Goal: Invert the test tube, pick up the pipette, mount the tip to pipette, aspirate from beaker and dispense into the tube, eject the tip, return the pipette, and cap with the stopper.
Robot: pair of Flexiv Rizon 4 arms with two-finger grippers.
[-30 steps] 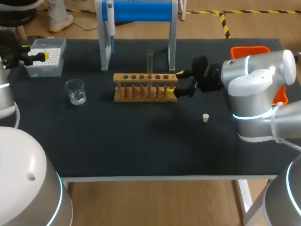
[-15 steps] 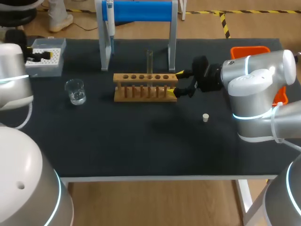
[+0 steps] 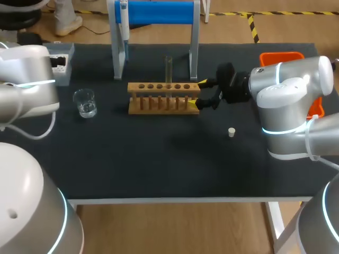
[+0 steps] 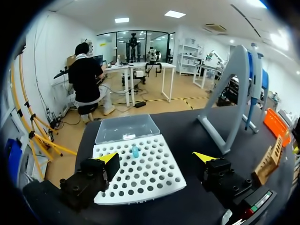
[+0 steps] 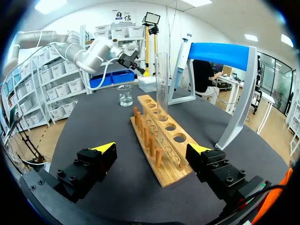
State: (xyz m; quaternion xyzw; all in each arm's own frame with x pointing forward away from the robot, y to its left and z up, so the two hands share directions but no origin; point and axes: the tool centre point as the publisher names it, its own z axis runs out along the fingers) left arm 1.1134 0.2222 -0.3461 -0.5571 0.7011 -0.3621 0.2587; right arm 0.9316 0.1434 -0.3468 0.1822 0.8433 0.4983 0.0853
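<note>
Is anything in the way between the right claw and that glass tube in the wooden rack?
Nothing visible. The test tube stands ahead of the open right gripper, with only empty holes and short pegs of the rack between them.

tip box [image 3: 64, 62]: mostly behind left arm [image 3: 26, 84] | orange bin [image 3: 280, 57]: partly behind right arm [image 3: 288, 90]

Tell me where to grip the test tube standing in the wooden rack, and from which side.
Grip the test tube on its bare glass above the wooden rack, one finger each side. It stands upright, its lower part sunk in the rack. Come level from the rack's end, where the open right gripper is.
</note>
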